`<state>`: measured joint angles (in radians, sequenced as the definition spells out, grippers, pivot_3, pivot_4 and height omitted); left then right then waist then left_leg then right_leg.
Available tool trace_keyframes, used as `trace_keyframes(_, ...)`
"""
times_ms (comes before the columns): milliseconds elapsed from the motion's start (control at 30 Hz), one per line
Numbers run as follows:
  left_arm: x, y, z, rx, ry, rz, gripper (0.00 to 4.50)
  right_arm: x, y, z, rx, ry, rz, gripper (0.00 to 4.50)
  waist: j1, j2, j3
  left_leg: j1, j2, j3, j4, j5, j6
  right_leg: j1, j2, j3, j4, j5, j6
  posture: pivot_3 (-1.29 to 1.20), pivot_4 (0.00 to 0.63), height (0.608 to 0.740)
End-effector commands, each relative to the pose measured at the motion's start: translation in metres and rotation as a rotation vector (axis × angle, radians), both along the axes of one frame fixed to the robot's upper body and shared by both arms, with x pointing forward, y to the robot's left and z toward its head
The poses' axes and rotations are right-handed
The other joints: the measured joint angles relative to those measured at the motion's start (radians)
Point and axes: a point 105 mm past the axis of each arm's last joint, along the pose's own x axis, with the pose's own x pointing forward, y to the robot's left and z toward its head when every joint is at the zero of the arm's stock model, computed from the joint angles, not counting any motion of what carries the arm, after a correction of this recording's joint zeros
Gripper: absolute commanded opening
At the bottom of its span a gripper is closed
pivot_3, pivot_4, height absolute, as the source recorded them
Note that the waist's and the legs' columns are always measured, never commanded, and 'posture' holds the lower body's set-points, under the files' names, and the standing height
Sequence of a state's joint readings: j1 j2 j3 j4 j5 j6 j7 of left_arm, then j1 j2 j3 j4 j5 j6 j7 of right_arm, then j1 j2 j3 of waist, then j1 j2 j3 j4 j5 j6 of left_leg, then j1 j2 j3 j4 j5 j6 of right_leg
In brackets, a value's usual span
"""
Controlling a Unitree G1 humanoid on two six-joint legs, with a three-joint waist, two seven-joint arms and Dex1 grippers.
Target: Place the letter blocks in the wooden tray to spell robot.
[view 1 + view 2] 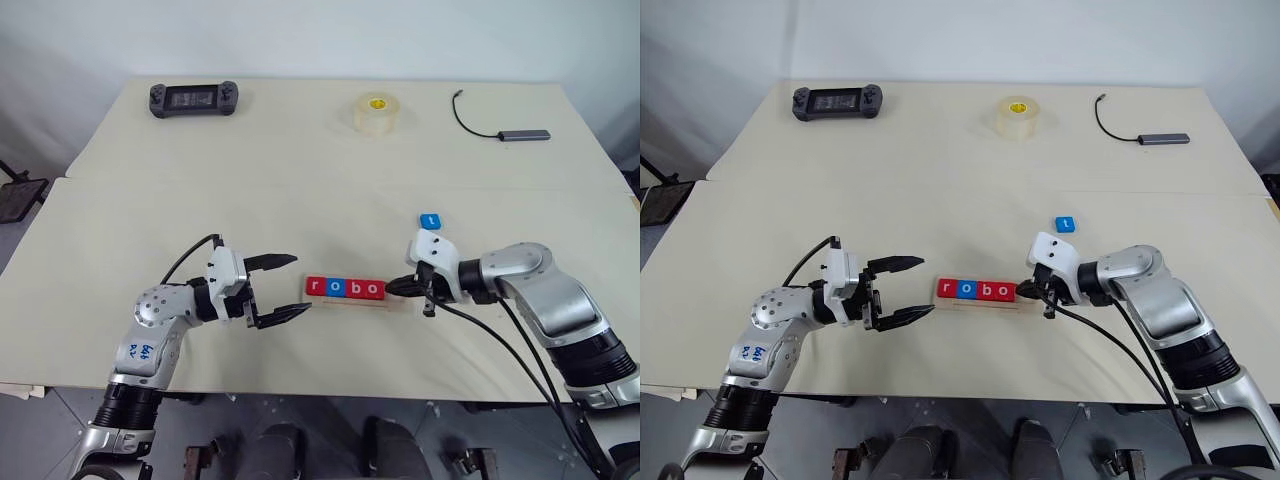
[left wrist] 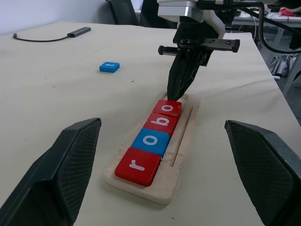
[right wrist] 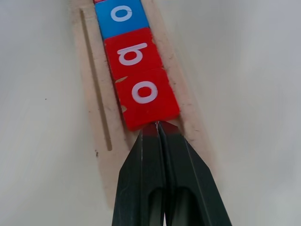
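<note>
Four blocks sit in the wooden tray (image 1: 392, 303) reading r, o, b, o, and the right gripper (image 3: 158, 126), fingers pinched together on nothing, has its tip touching the outer edge of the last red o block (image 3: 146, 96), apparently nudging it along the row. The blue t block (image 1: 429, 221) lies loose on the table (image 1: 300, 170), a little beyond the tray's right end. If the tip pushes too hard, I'd expect the o to ride up over the b or the whole light tray to slide. The left gripper (image 1: 285, 288) hangs spread wide and empty just left of the tray. The right wrist view shows the tip-to-block contact; the head views show the stray t.
</note>
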<state>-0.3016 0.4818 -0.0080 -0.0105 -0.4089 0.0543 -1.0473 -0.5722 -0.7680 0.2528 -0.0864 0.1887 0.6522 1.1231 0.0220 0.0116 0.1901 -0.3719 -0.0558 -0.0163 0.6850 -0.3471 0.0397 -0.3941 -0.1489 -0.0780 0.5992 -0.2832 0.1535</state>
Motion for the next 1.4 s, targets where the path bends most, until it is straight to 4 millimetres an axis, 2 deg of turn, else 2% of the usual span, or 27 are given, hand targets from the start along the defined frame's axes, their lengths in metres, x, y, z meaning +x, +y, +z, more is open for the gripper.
trace_keyframes(33,-0.003,0.001,0.007,-0.011,-0.028,-0.004,4.50,-0.005,-0.012,0.012,-0.012,-0.037,-0.010,0.05,0.002,0.000,0.000,0.000,0.000,0.000,0.000,0.000,0.000,0.000,0.000,0.000,0.000,0.000,0.000,0.00,0.150,0.740)
trace_keyframes(200,-0.003,-0.001,0.005,-0.011,-0.020,-0.018,4.50,-0.014,-0.028,0.024,0.056,-0.088,-0.044,0.05,0.001,0.000,0.000,0.000,0.000,0.000,0.000,0.000,0.000,0.000,0.000,0.000,0.000,0.000,0.000,0.00,0.150,0.740)
trace_keyframes(300,-0.002,0.000,0.005,-0.011,-0.018,-0.021,4.50,-0.026,-0.050,0.031,0.148,-0.120,-0.136,0.60,0.007,0.000,0.000,0.000,0.000,0.000,0.000,0.000,0.000,0.000,0.000,0.000,0.000,0.000,0.000,0.00,0.150,0.740)
trace_keyframes(467,0.000,0.005,0.002,-0.011,-0.003,-0.010,4.50,-0.051,-0.082,0.029,0.293,-0.293,-0.263,2.20,0.009,-0.001,0.000,0.000,-0.001,0.000,-0.001,0.000,0.000,0.002,0.000,-0.001,-0.001,0.000,0.000,0.00,0.150,0.740)
trace_keyframes(600,0.004,0.009,0.001,-0.016,0.009,0.009,4.50,-0.069,-0.108,0.012,0.345,-0.410,-0.437,3.47,0.004,-0.001,-0.001,0.002,0.000,0.001,-0.001,0.000,0.000,0.002,0.001,0.000,0.001,0.000,0.000,0.00,0.150,0.740)
trace_keyframes(633,0.005,0.009,0.001,-0.016,0.009,0.011,4.50,-0.072,-0.115,0.009,0.364,-0.427,-0.490,3.92,0.003,-0.001,-0.001,0.002,0.000,0.001,-0.001,0.000,0.000,0.002,0.001,0.001,0.001,0.000,0.000,0.00,0.150,0.740)
trace_keyframes(700,0.007,0.009,0.002,-0.017,0.008,0.011,4.50,-0.074,-0.123,0.005,0.392,-0.455,-0.545,4.49,-0.001,-0.001,-0.001,0.003,0.000,0.003,-0.001,0.000,0.000,0.002,0.001,0.002,0.002,0.000,0.000,0.00,0.150,0.740)
trace_keyframes(800,0.009,0.009,0.003,-0.014,0.004,0.006,4.50,-0.073,-0.131,0.000,0.420,-0.488,-0.597,4.49,-0.001,0.000,-0.001,0.005,0.000,0.004,0.000,0.001,0.001,0.002,0.001,0.004,0.003,0.000,0.000,0.00,0.150,0.740)
trace_keyframes(900,0.010,0.007,0.004,-0.014,0.000,0.001,4.50,-0.062,-0.131,0.005,0.479,-0.514,-0.621,4.49,-0.002,0.000,-0.001,0.005,0.000,0.004,0.000,0.001,0.001,0.002,0.001,0.004,0.004,0.000,0.000,0.00,0.150,0.740)
trace_keyframes(1033,0.010,0.005,0.005,-0.014,-0.008,-0.010,4.50,-0.033,-0.110,0.019,0.511,-0.483,-0.561,4.49,-0.009,0.000,-0.001,0.005,0.000,0.004,0.000,0.001,0.001,0.001,0.000,0.005,0.005,0.000,0.000,0.00,0.150,0.740)
trace_keyframes(1167,0.010,0.004,0.006,-0.012,-0.011,-0.011,4.50,-0.007,-0.099,0.023,0.474,-0.405,-0.575,4.49,-0.010,0.000,-0.001,0.004,0.000,0.003,0.000,0.001,0.000,0.000,0.000,0.004,0.005,0.000,0.000,0.00,0.150,0.740)
trace_keyframes(1267,0.009,0.002,0.006,-0.014,-0.017,-0.013,4.50,0.036,-0.091,0.023,0.426,-0.276,-0.722,4.49,-0.011,0.000,-0.001,0.003,0.000,0.002,0.000,0.001,0.000,0.000,0.000,0.004,0.005,0.000,-0.001,0.00,0.150,0.740)
trace_keyframes(1400,0.007,-0.002,0.006,-0.018,-0.024,-0.017,4.50,0.072,-0.080,0.030,0.410,-0.255,-0.804,4.49,-0.020,0.000,-0.001,0.002,0.000,0.001,0.001,0.002,0.000,-0.001,0.000,0.003,0.006,-0.001,-0.001,0.00,0.150,0.740)
